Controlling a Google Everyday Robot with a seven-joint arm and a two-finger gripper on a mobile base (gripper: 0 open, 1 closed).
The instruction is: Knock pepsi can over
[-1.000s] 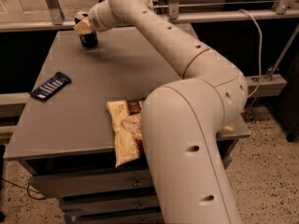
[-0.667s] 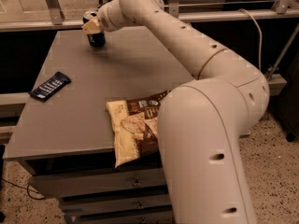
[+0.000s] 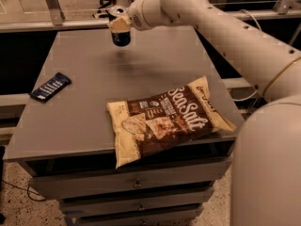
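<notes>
Grey table (image 3: 89, 102), far end: fingers (image 3: 119, 23) tight around pepsi can (image 3: 122, 38).

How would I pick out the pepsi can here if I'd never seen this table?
Start at the grey table and look to its far edge, past the big chip bag. There the robot's gripper sits against the top of the pepsi can. It is a small dark-blue cylinder, unlike the flat striped snack bar wrapper at the left edge.
</notes>
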